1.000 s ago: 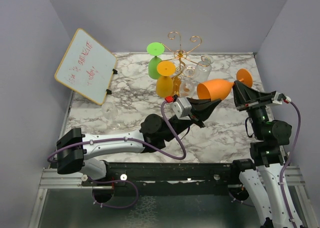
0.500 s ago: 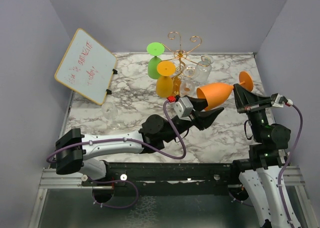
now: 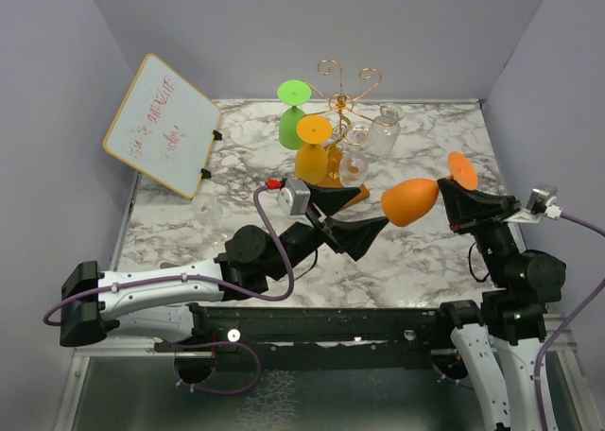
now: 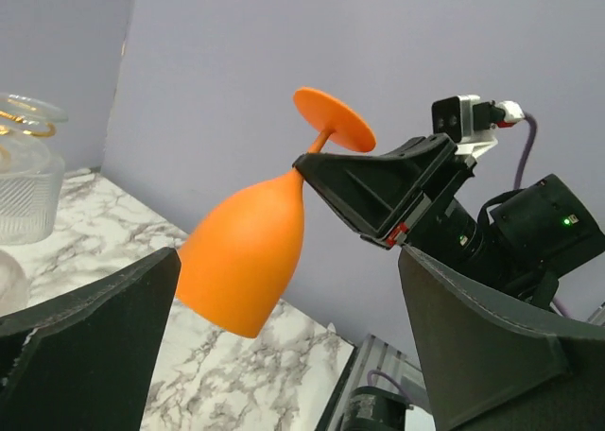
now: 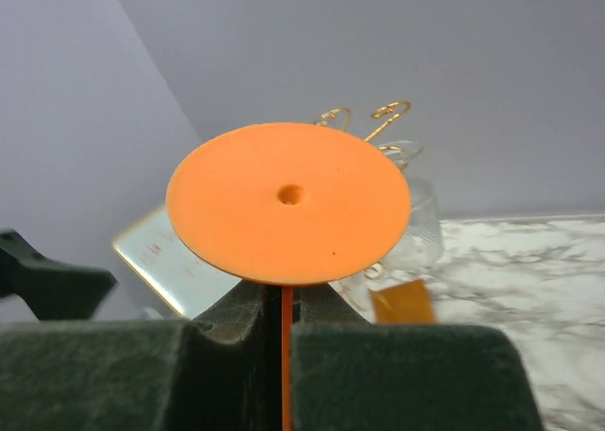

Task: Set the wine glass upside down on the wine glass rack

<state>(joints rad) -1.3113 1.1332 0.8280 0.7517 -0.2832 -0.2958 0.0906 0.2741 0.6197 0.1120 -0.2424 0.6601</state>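
- Orange plastic wine glass (image 3: 411, 201) tilted in mid-air, near-right of gold wire rack (image 3: 345, 95).
- Right tool (image 3: 449, 199) pinching its thin stem.
- Left tool (image 3: 376, 207) spread wide, just left of bowl.

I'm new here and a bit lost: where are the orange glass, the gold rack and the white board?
orange glass (image 3: 409, 201): top view, on its bowl.
gold rack (image 3: 342, 100): top view, where its wires meet.
white board (image 3: 163, 124): top view, on its face.
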